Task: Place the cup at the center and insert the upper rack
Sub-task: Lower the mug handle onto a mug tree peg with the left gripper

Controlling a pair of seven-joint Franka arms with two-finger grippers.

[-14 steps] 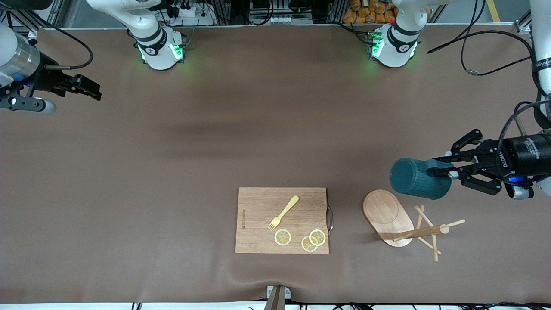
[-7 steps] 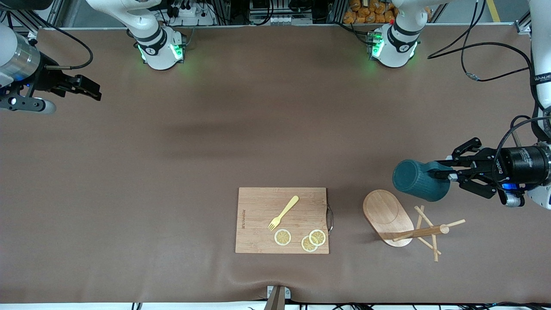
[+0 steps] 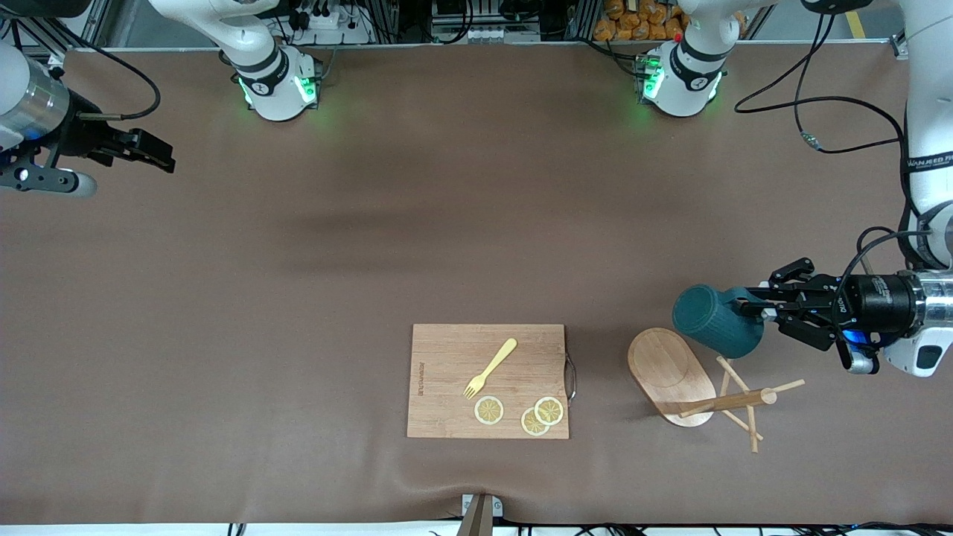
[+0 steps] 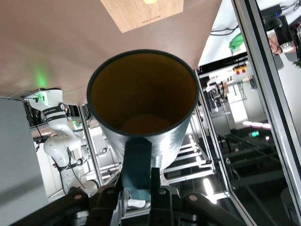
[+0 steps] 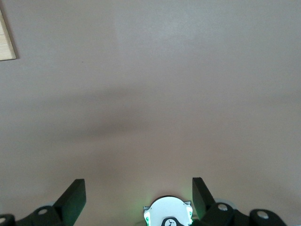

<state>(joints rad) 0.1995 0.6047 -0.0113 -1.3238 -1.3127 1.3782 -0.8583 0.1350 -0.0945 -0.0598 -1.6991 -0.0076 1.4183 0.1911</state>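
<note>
Gripping the cup's (image 3: 716, 320) loop handle, your left pincer (image 3: 753, 306) is clenched tight on it, with the cup carried on its side in the air, mouth toward the wrist and bottom pointing toward the middle of the surface (image 3: 447, 223). In the left wrist view the handle (image 4: 137, 162) runs straight down between the fingers and the tan inside of the cup (image 4: 143, 94) faces the camera.

Treat the cup as stiff, probably ceramic, so fairly heavy for its size and breakable if dropped. A grip on the handle alone leaves the body hanging out in front, so expect it to want to swing or twist about the fingers; move gently and bring it upright before you set it down. The ribbed wall would give a surer hold than the smooth handle, if you ever regrasp.

It hangs high above the rack (image 3: 696, 383), which lies tipped over, its oval base (image 3: 666, 372) on edge and its post and pegs sprawled flat. That rack looks light and rigid; take it by the post, since the thin pegs could snap.

Your right pincer (image 3: 160, 152) waits released, over the right arm's end of the surface. A board (image 3: 447, 357) with a fork (image 3: 491, 366) and lemon slices (image 3: 521, 413) lies nearer the middle.
</note>
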